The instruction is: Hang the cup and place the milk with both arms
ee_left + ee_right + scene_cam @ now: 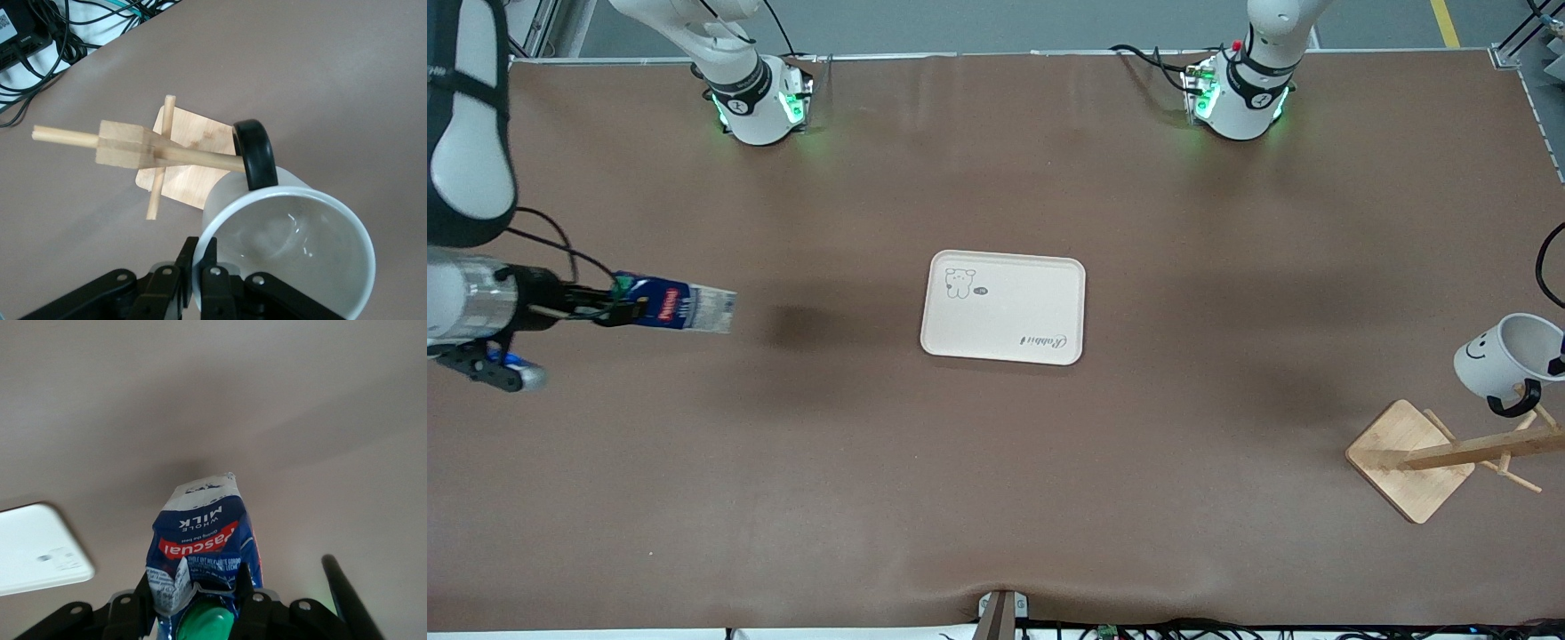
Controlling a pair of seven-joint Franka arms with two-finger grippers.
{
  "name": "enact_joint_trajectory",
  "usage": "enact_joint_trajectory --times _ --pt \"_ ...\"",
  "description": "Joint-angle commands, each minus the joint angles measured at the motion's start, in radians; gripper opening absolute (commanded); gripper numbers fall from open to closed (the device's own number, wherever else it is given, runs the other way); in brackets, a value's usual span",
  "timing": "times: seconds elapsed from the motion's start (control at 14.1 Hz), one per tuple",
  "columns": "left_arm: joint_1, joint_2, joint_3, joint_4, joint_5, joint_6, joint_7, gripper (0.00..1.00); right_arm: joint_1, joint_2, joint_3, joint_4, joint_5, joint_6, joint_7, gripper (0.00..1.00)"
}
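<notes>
The white cup (pixel 1498 356) with a smiley face is held in the air over the wooden rack (pixel 1449 455), at the left arm's end of the table. My left gripper (pixel 203 252) is shut on the cup's rim (pixel 220 213). The cup's black handle (pixel 257 155) is at the tip of one rack peg (pixel 200 157). My right gripper (pixel 615 307) is shut on the top of the blue milk (pixel 680 305), held sideways in the air above the right arm's end of the table. In the right wrist view the fingers (pixel 143 600) flank the milk's gable above its green cap (pixel 207 623).
A cream tray (pixel 1005 307) lies at the table's middle and also shows in the right wrist view (pixel 40 550). The rack's square base (pixel 1405 462) stands near the front camera's edge. Cables (pixel 40 40) lie off the table edge.
</notes>
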Motion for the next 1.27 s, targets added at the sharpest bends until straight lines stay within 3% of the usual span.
enact_joint_trajectory --times 0.0,0.21,0.28,0.35,0.5,0.78,0.92,0.99,1.13,1.2 --pt "0.008 0.031 -0.008 0.03 -0.023 0.026 0.058 0.0 -0.069 -0.003 0.024 -0.093 -0.062 0.1 -0.142 0.0" --pt "0.008 0.039 -0.006 0.03 -0.023 0.045 0.057 0.0 -0.105 -0.008 0.023 -0.188 -0.066 0.159 -0.172 0.0" --pt "0.008 0.044 -0.006 0.03 -0.025 0.045 0.048 0.05 -0.112 -0.009 0.023 -0.211 -0.071 0.168 -0.171 0.0" --pt "0.008 0.045 -0.006 0.03 -0.037 0.045 0.038 0.33 -0.131 -0.009 0.024 -0.241 -0.073 0.188 -0.172 0.0" --pt "0.008 0.047 -0.006 0.029 -0.077 0.045 0.032 1.0 -0.138 -0.02 0.024 -0.309 -0.073 0.236 -0.172 0.0" --pt "-0.004 0.039 -0.011 0.029 -0.093 0.045 -0.137 1.0 -0.158 -0.022 0.026 -0.369 -0.071 0.274 -0.169 0.0" --pt "-0.024 0.016 -0.015 0.029 -0.077 0.045 -0.224 1.0 -0.166 -0.019 0.026 -0.377 -0.071 0.271 -0.171 0.35" --pt "-0.041 0.008 -0.015 0.029 -0.077 0.042 -0.266 1.0 -0.166 -0.017 0.026 -0.378 -0.071 0.267 -0.172 0.59" --pt "-0.059 -0.022 -0.015 0.026 -0.065 0.029 -0.351 1.0 -0.166 -0.017 0.026 -0.38 -0.071 0.26 -0.175 0.95" --pt "-0.073 -0.033 -0.017 0.026 -0.033 0.026 -0.368 1.0 -0.166 -0.016 0.026 -0.378 -0.071 0.26 -0.177 1.0"
